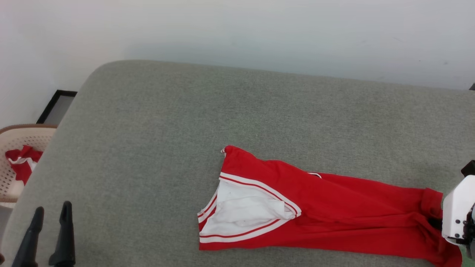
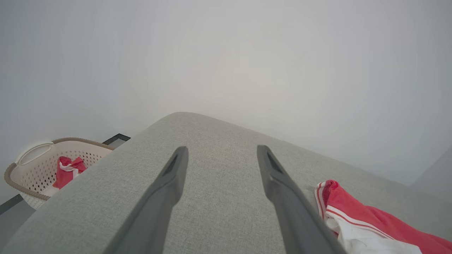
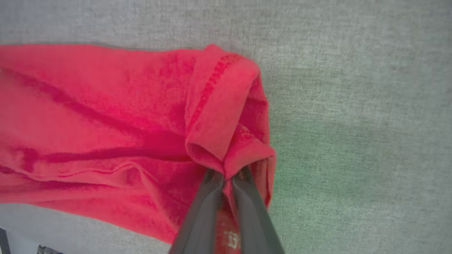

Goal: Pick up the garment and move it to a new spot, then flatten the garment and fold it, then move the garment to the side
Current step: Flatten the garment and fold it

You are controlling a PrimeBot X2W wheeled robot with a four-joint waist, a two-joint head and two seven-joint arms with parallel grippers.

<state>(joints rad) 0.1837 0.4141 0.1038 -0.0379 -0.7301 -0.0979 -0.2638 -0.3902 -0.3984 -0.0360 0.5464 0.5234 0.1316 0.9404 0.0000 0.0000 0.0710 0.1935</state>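
The garment (image 1: 326,211) is a red jersey with a white inside and striped trim, lying stretched out across the grey cushioned surface (image 1: 222,111). Its hem end bunches at the far right of the head view. My right gripper (image 3: 227,176) is shut on that rolled red hem, the fabric (image 3: 219,116) pinched between the two dark fingers. In the head view my right wrist housing (image 1: 458,211) sits over that end. My left gripper (image 1: 52,215) stands open at the lower left, away from the garment (image 2: 356,215), nothing between its fingers (image 2: 169,183).
A beige perforated laundry basket (image 1: 15,141) with another red and white cloth inside stands off the surface's left edge. A white wall runs behind. A dark-framed panel (image 1: 55,105) lies on the floor near the basket.
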